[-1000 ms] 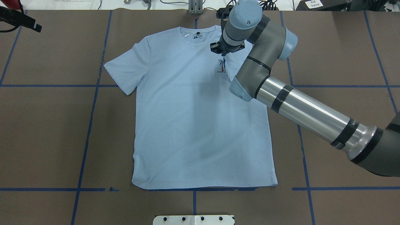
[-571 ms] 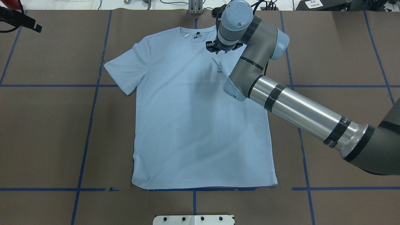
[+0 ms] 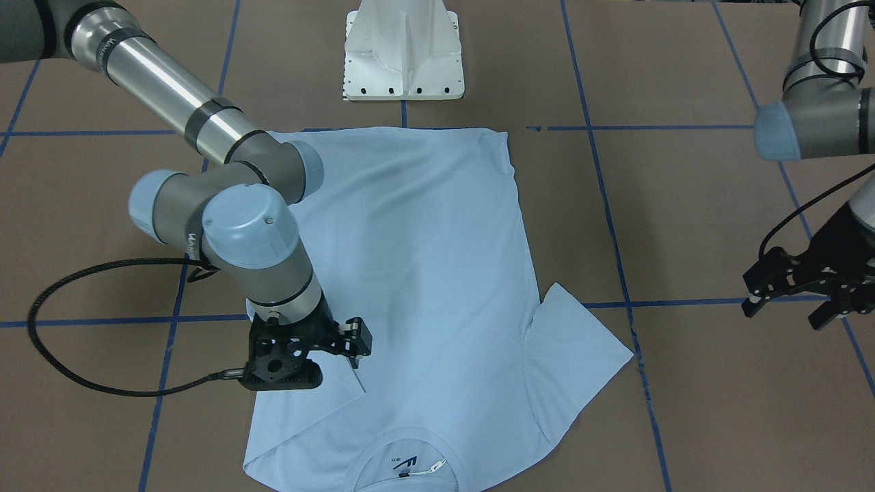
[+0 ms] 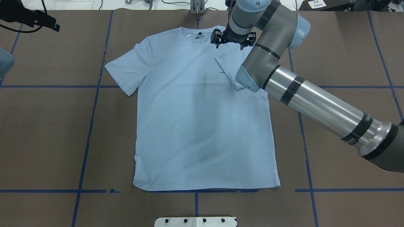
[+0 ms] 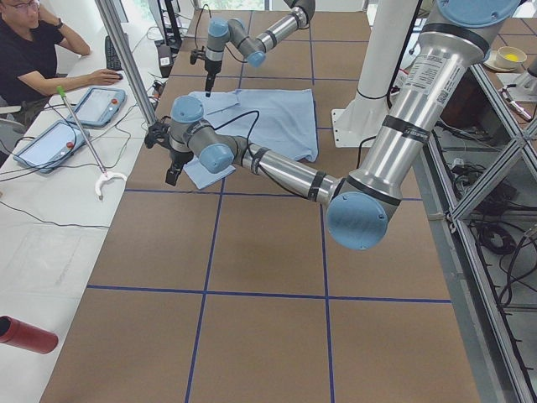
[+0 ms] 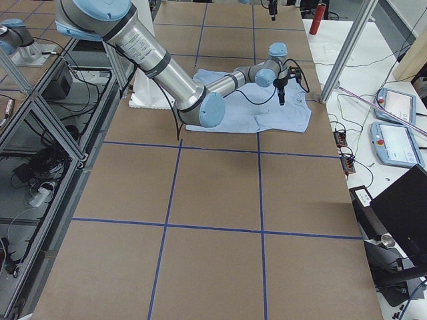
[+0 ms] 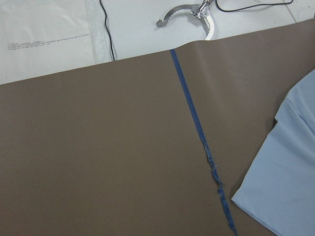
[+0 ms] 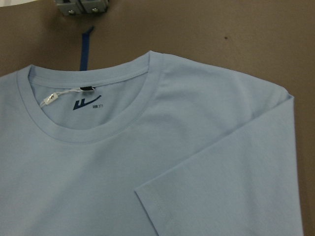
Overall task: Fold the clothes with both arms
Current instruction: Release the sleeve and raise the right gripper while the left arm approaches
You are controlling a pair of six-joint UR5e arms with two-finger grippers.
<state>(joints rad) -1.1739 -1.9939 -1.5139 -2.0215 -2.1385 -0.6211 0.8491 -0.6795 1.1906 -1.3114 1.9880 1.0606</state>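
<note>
Lying flat, T-shirt (image 4: 195, 126) spreads just below right gripper (image 4: 231, 44).

Overhead & front cams face opposite ways, sharing T-shirt (image 4: 202, 126).

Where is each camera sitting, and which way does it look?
Front-facing: across the table, facing the robot; T-shirt, right arm, left arm, white base.
Overhead: behind the robot, looking down; right arm over the T-shirt.
Exterior left: table's left end, looking along it; left arm near.
Exterior right: table's right end; right arm near.
Left wrist: down at table and spread sleeve; no robot.
Right wrist: down at collar; no robot.
Shared: front-facing and overhead both show the folded-in sleeve.
</note>
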